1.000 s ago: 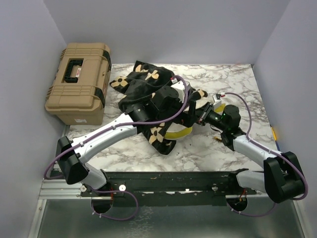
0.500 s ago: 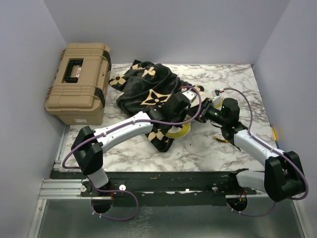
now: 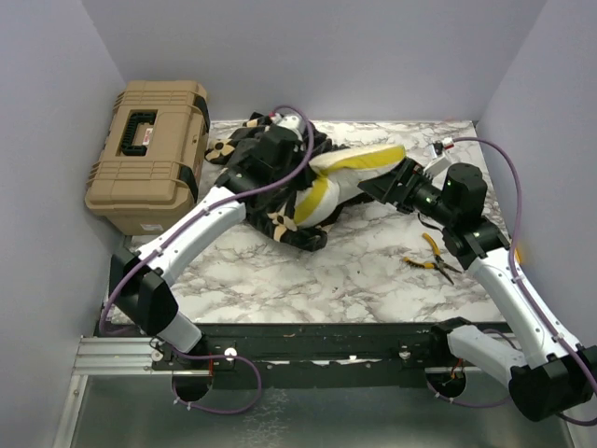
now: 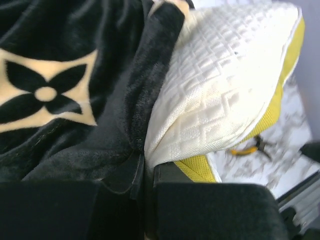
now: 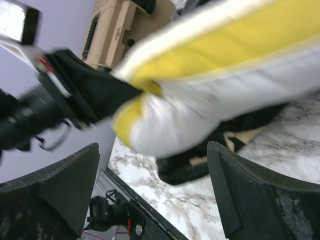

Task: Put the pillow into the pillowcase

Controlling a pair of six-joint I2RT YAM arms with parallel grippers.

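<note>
So, pillow (image 3: 359, 161): part-way in; one end buried in the pillowcase mouth right beside the left gripper, free end sticking out toward the right gripper, apparently lifted off the table (image 3: 326, 275).
Pillowcase (image 3: 297, 227): bunched black plush under and behind the left gripper, remainder trailing away toward the back wall.
Left gripper (image 4: 145, 172): closed tight on the pillowcase edge, fold of plush pinched between the fingers; cream quilting pressed up against its right side.
Right gripper (image 5: 152, 150): jaws wide apart, holding nothing; pillow's yellow band just ahead of the fingertips, spanning the gap; contact impossible to tell.
Pillow handling (judgement): light, soft, squashy; likely to fold rather than travel if driven from one corner; quilted cover probably grippy enough.
Where to grab: free end, across the yellow edge band, mid-width, deep bite so stuffing gets compressed and not just the cover.
Pillowcase handling (judgement): limp, plush likely to drag on the quilting, mouth prone to collapse unless held; hem the only sensible hold.
Step (judgement): grip on the free end, then push toward the left gripper.
Risk: case bunching ahead of the pillow; pinch slipping on plush.
Clutter: pliers (image 3: 429, 259) on the table just below the right gripper; toolbox (image 3: 149, 154) well apart, left of the left gripper.
</note>
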